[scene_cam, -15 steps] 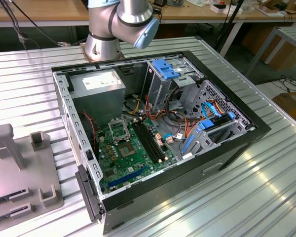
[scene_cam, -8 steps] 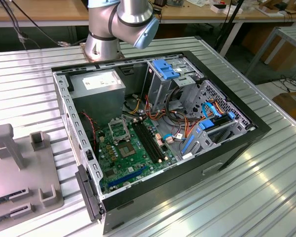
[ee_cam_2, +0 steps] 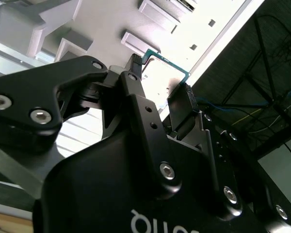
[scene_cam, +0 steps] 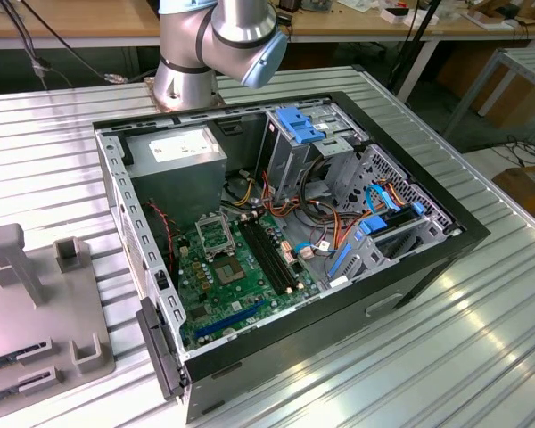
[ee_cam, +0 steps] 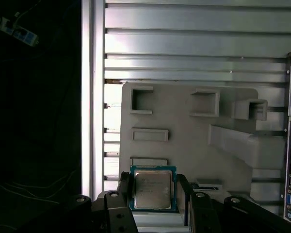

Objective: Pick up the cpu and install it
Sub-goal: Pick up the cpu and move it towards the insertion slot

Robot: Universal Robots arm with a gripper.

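- Ribbed metal tabletop [scene_cam: 446, 357] carries an open computer case [scene_cam: 339, 325]. A grey moulded tray [scene_cam: 36, 312] lies close beside it on the exterior view's left.
- The robot arm [scene_cam: 218, 40] rises at the far side of the case.
- Inside the case lies a green motherboard [scene_cam: 218, 290], with a square socket frame [scene_cam: 216, 234] toward its far end.
- A white label [scene_cam: 180, 145] in the far corner carries print too small to read.
- The hand [ee_cam: 153, 184] grips the cpu [ee_cam: 153, 190]. In both wrist views its black fingers [ee_cam: 124, 191] press two opposite edges.
- The cpu is over the grey tray, silver plate showing inside a thin green rim. Faint lettering on the plate is unreadable.
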